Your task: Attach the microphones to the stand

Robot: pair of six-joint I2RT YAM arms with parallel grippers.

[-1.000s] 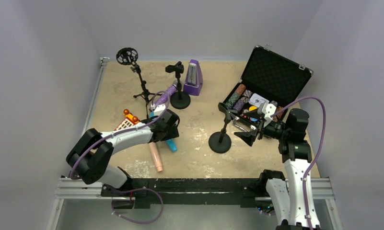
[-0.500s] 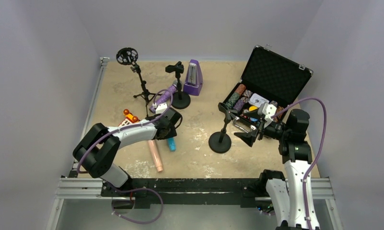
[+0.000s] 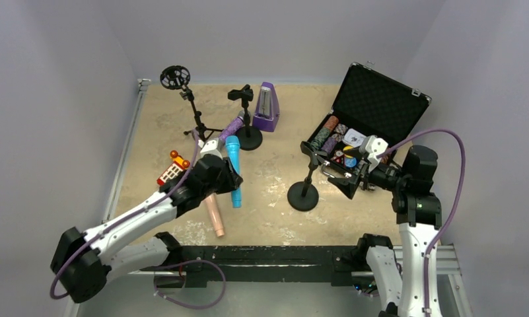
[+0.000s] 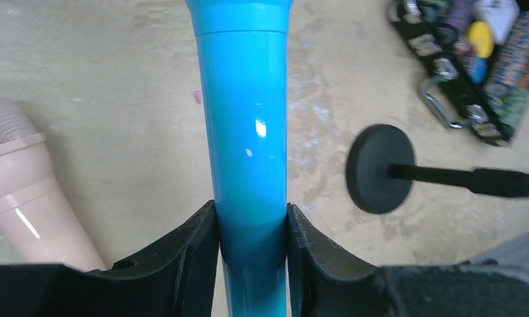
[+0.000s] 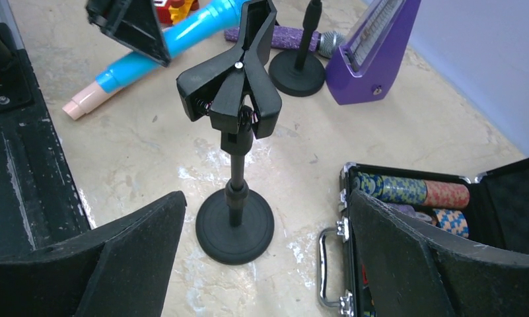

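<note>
Jaws pinching cyan microphone [image 4: 245,132], left-wrist close-up

In the top view the left arm [image 3: 139,214] is seen stretched low from its base at the lower left, reaching toward 2 o'clock, with the wrist turned so that the left gripper [image 3: 230,173] points toward 3 o'clock. Its two black fingers [image 4: 195,257] are pressed against opposite sides of the blue microphone's [image 4: 245,99] barrel, which is clamped between them. The right arm [image 3: 417,218] is raised steeply from its base at the lower right, and its forearm is bent toward 9 o'clock. The right gripper [image 3: 349,179] is held level, jaws spread wide, with nothing gripped between its fingers [image 5: 136,254].
</note>
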